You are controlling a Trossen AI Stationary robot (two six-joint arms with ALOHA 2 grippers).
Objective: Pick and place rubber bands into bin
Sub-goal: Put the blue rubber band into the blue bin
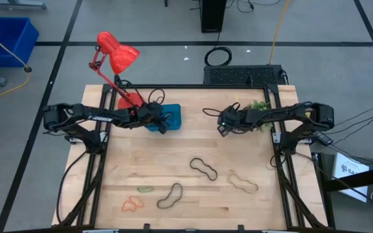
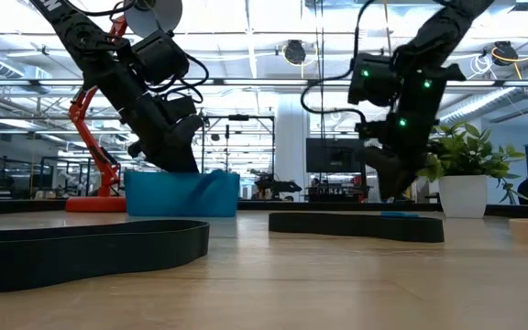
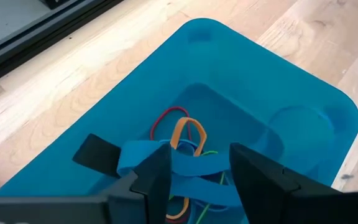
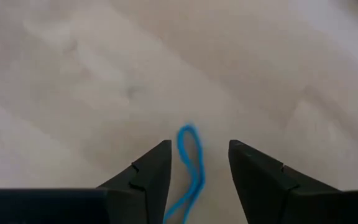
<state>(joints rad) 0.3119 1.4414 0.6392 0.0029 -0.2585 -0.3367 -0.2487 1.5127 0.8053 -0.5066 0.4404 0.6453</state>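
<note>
The left hand [image 3: 194, 177] hangs released over the bin [image 3: 303, 74], where several rubber bands [image 3: 188, 134] lie. The right hand [image 4: 194, 171], fingers apart, straddles a thin blue band [image 4: 190, 158] on the surface [image 1: 251, 207], perhaps not yet touching it.

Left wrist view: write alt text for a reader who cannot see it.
The left gripper, fingers apart, hangs over the teal bin, which sits on a light wooden table. Inside the bin lie a wide blue band, an orange band and thin red and green ones.
</note>
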